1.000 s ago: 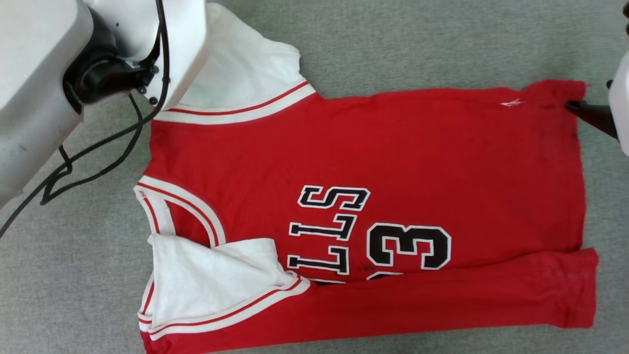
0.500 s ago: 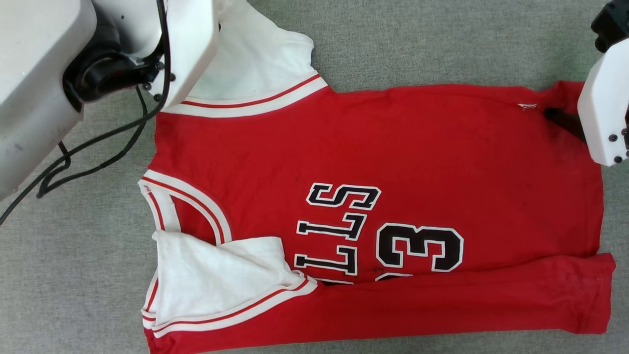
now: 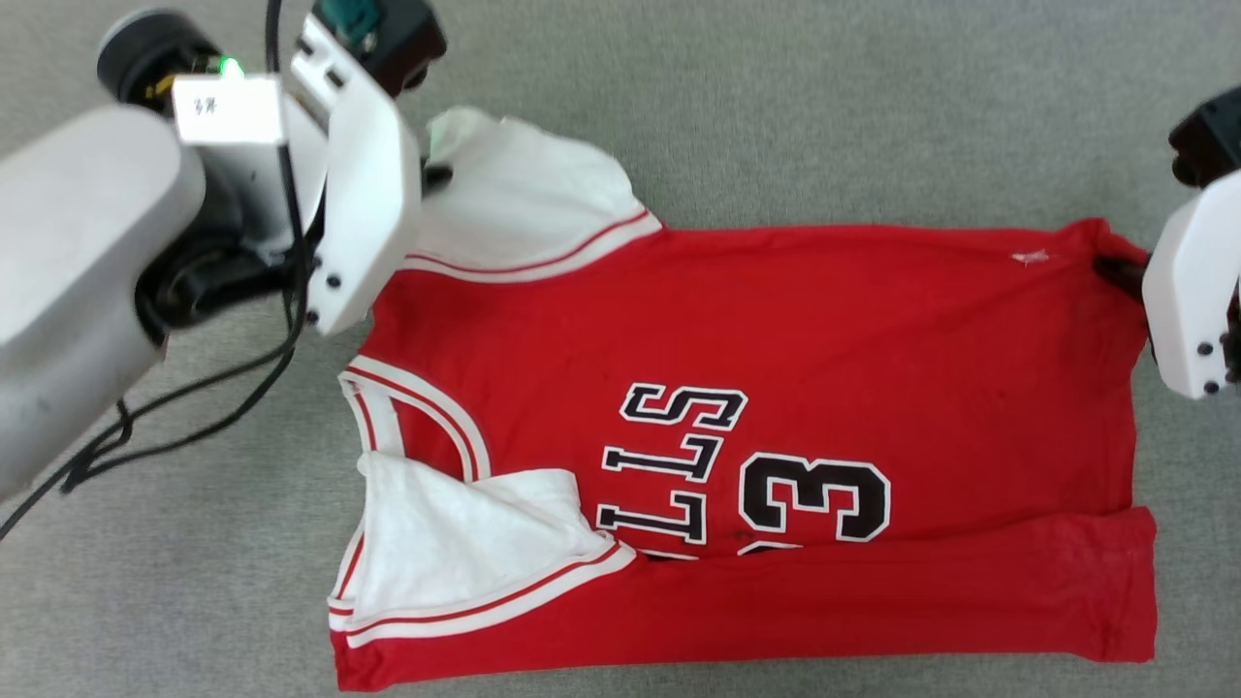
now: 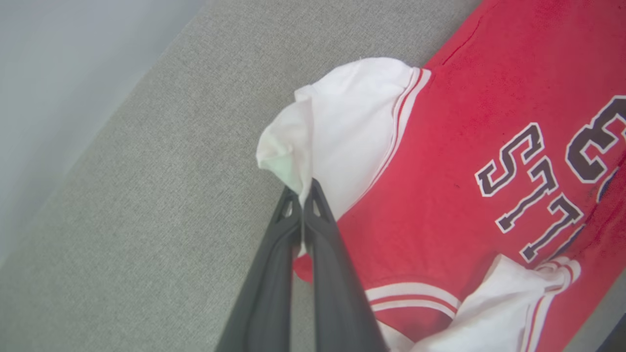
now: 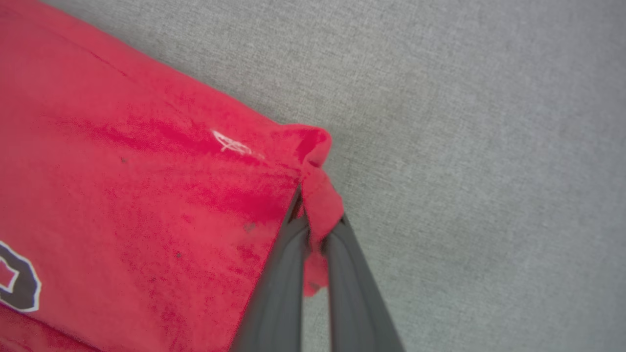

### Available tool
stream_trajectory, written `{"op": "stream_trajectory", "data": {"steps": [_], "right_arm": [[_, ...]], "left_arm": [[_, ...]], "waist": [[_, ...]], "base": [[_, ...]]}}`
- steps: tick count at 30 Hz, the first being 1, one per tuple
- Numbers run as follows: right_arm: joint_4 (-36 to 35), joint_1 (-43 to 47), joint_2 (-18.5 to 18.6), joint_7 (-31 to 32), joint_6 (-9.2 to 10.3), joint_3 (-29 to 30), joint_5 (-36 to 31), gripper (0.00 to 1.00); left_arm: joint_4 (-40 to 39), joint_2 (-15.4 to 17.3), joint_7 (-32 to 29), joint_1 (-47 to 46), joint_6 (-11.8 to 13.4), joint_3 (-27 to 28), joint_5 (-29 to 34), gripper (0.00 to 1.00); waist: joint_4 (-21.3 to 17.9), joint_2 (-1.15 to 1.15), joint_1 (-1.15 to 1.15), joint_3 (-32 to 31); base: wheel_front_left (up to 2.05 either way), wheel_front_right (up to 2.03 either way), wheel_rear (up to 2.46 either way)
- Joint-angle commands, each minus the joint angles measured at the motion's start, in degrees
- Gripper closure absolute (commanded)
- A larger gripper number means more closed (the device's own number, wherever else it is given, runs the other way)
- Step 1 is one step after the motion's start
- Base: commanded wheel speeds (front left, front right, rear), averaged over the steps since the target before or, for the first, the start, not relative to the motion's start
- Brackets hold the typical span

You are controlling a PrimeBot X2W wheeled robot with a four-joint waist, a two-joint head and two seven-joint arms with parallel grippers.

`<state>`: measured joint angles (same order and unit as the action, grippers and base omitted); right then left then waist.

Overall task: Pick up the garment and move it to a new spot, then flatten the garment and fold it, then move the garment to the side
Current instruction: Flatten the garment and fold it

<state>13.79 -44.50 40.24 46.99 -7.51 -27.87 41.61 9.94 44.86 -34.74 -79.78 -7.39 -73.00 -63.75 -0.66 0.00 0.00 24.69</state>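
Note:
The garment, a red jersey with white sleeves, black letters and a 3, lies flat on the grey surface, with its near long edge folded over the front. My left gripper is at the far white sleeve, and in the left wrist view the left gripper is shut on that sleeve's edge. My right gripper is at the far hem corner. The right wrist view shows the right gripper shut on a bunched bit of red hem.
The grey cloth-covered surface reaches past the garment on every side. A black cable hangs from my left arm over the surface at the left. In the left wrist view the surface's edge runs diagonally at the upper left.
My right gripper has closed on the hem corner. The left gripper stays shut on the white sleeve. The head view has shifted, so more of the left wrist shows.

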Motion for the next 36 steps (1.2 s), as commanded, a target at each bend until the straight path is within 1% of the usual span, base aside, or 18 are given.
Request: {"op": "stream_trajectory", "data": {"steps": [1,7,12,17,18,19,20,24,28,32,33,34,35,36], "right_arm": [[-0.6,2.0,0.7,-1.2,0.03,0.3,0.8,1.00],[-3.7,8.8,2.9,-3.9,0.04,0.3,1.7,1.00],[-6.6,14.8,4.6,-5.7,0.04,0.6,2.0,1.00],[-9.0,21.5,5.9,-6.9,0.04,1.5,2.5,1.00],[-9.0,21.5,5.9,-6.9,0.04,1.5,2.5,1.00],[-9.8,23.9,6.2,-7.4,0.04,2.1,2.6,1.00],[-9.8,23.9,6.2,-7.4,0.04,2.1,2.6,1.00],[-10.4,28.9,6.1,-8.1,0.04,3.0,3.1,1.00],[-10.1,32.0,5.4,-8.8,0.04,3.0,2.2,1.00],[-8.5,32.6,3.8,-9.6,0.04,2.6,1.5,1.00],[-8.0,32.4,3.4,-9.8,0.04,2.6,1.4,0.78],[-7.7,32.3,3.0,-10.0,0.04,2.6,1.3,0.22],[-7.5,32.0,2.9,-10.5,0.04,2.8,1.1,0.00],[-7.6,31.8,2.8,-10.9,0.04,3.0,1.0,0.00]], "left_arm": [[-0.9,1.2,0.8,2.3,0.0,-0.1,-0.3,1.00],[-3.9,4.9,2.9,10.0,0.1,-0.2,-1.5,1.00],[-6.8,7.2,4.7,16.5,1.3,-0.3,-1.9,1.00],[-10.2,9.2,4.6,23.9,2.5,-0.4,-1.3,1.00],[-10.2,9.2,4.6,23.9,2.5,-0.4,-1.3,1.00],[-11.2,9.9,4.4,26.9,2.9,-0.4,-1.1,1.00],[-11.2,9.9,4.4,26.9,2.9,-0.4,-1.1,1.00],[-11.7,9.8,4.9,32.6,3.5,-0.4,-0.9,1.00],[-10.4,8.8,5.8,36.4,3.7,-0.4,-0.4,1.00],[-8.0,7.0,7.3,38.4,3.6,-0.4,0.1,1.00],[-7.4,6.6,8.0,38.6,3.7,-0.3,0.2,0.41],[-6.7,6.2,8.9,38.7,4.0,-0.1,0.6,0.00],[-6.3,6.0,9.6,38.9,4.0,-0.1,0.9,0.00],[-6.0,6.0,10.4,39.0,4.1,0.0,1.1,0.00]], "waist": [[0.7,0.00,0.00,-3.0],[1.2,0.00,0.00,-7.0],[1.6,0.00,0.00,-9.7],[2.0,0.00,0.00,-11.9],[2.0,0.00,0.00,-11.9],[2.0,0.00,0.00,-12.2],[2.0,0.00,0.00,-12.2],[2.3,0.00,0.00,-12.5],[2.2,0.00,0.00,-11.9],[1.8,0.00,0.00,-11.2],[1.8,0.00,0.00,-11.2],[1.7,0.00,0.00,-11.2],[1.7,0.00,0.00,-11.2],[1.7,0.00,0.00,-11.4]], "base": [[0.00,0.00,0.00],[0.00,0.00,0.00],[0.00,0.00,0.00],[0.00,0.00,0.00],[0.00,0.00,0.00],[0.00,0.00,0.00],[0.00,0.00,0.00],[0.00,0.00,0.00],[0.00,0.00,0.00],[0.00,0.00,0.00],[0.00,0.00,0.00],[0.00,0.00,0.00],[0.00,0.00,0.00],[0.00,0.00,0.00]]}}
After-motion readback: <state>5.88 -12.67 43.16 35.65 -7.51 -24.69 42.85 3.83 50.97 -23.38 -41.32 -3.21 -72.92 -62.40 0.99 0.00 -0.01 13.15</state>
